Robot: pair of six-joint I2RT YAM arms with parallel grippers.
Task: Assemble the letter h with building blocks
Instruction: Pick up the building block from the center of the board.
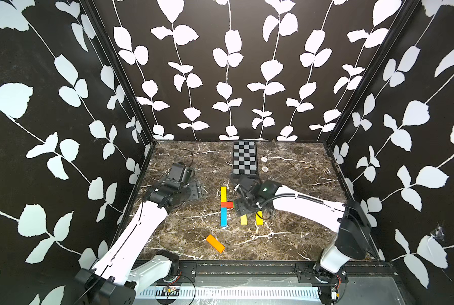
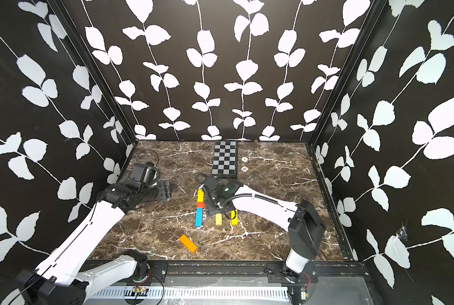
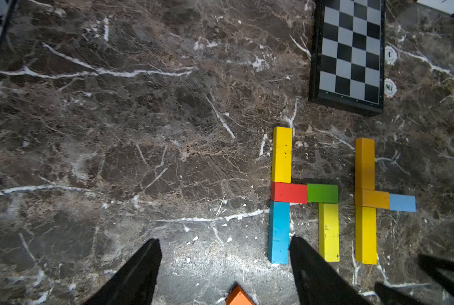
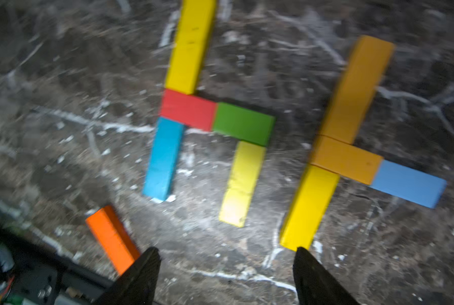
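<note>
Two flat figures of building blocks lie mid-table. One letter h has a yellow bar (image 3: 282, 154) over a red block (image 3: 288, 192) and blue bar (image 3: 279, 231), with a green block (image 3: 322, 193) and yellow leg (image 3: 328, 232). Beside it stand an amber stem (image 4: 355, 89), amber crossbar (image 4: 346, 159), pale blue block (image 4: 408, 183) and yellow bar (image 4: 309, 208). My right gripper (image 4: 225, 253) hovers open and empty over them, hiding some in both top views (image 1: 243, 207). A loose orange block (image 1: 215, 243) lies nearer the front. My left gripper (image 3: 224, 243) is open and empty, off to the left (image 1: 195, 188).
A black-and-grey checkered board (image 1: 244, 157) lies at the back of the marble table, with two small white round tokens (image 1: 264, 159) beside it. Patterned walls close the table on three sides. A black rail (image 1: 247, 266) runs along the front edge.
</note>
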